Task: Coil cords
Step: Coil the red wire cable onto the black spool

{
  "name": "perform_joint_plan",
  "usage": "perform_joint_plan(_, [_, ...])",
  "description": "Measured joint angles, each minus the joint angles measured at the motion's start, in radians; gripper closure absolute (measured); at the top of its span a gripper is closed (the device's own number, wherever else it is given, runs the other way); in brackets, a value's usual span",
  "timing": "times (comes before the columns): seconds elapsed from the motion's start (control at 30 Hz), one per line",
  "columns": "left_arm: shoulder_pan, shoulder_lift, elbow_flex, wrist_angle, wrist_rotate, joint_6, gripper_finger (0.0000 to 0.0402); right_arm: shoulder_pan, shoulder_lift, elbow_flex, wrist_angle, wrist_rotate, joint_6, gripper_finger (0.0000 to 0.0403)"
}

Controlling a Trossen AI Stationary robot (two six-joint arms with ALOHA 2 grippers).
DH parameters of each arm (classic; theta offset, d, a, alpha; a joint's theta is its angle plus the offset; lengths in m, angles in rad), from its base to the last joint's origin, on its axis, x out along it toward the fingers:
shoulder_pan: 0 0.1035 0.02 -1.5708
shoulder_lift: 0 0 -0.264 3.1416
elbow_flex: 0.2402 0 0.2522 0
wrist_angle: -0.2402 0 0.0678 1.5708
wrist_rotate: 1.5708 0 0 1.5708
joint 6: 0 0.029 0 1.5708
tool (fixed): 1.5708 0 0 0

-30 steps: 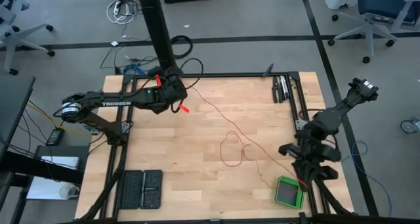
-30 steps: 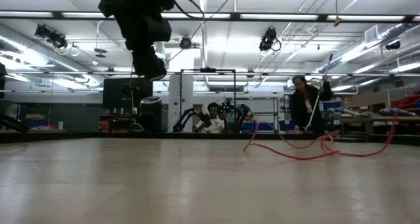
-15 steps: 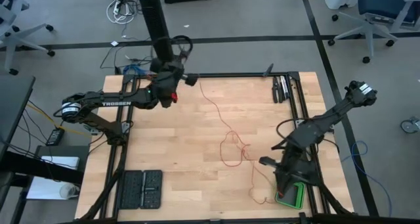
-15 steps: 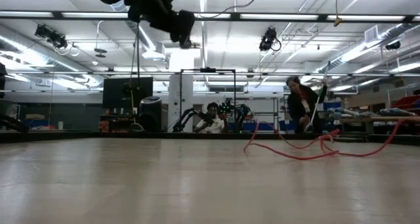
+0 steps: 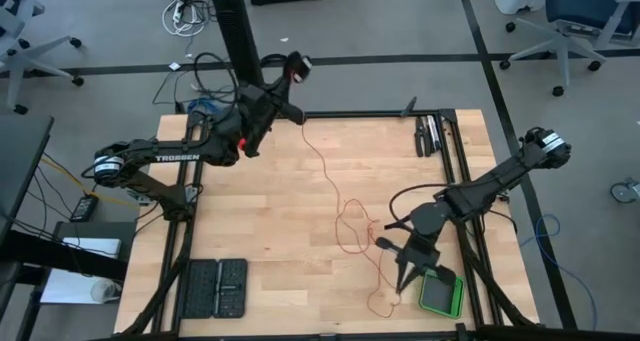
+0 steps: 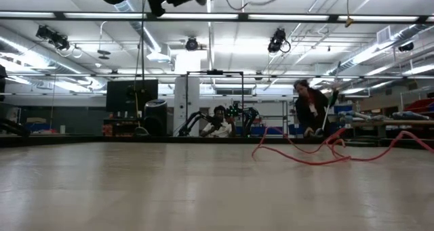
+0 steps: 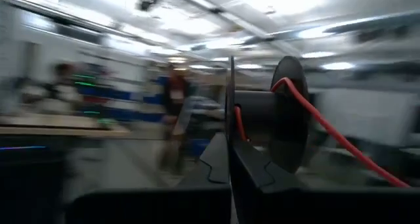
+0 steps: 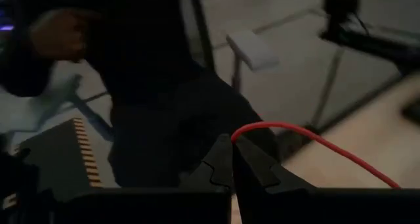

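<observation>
The left hand (image 5: 297, 67) is up past the far edge of the table (image 5: 250, 241) - shut tight on a dark spool. The red cord runs down from it, loops in the middle of the table, and goes on to the right hand (image 5: 402, 284) - shut on the cord, near a green box (image 5: 440, 294).

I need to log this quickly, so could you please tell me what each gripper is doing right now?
Left gripper: shut on a dark spool with the red cord wound on it.
Right gripper: shut on the red cord.
</observation>
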Motion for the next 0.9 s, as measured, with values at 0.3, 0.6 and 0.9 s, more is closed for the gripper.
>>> perform_joint_plan(0.3, [0.0, -0.01, 0.0, -0.088, 0.193, -0.031, 0.0401, -0.029, -0.024, 0.0, -0.186, 0.102, 0.132, 0.0402])
perform_joint_plan(0.6, [0.008, -0.014, 0.001, -0.264, 0.098, 0.173, 0.0401, -0.014, -0.036, 0.0, -0.349, 0.082, 0.324, 0.0401])
perform_joint_plan(0.9, [0.007, -0.014, 0.001, -0.365, 0.033, 0.225, 0.0401, -0.003, -0.045, 0.0, -0.309, 0.086, 0.251, 0.0401])
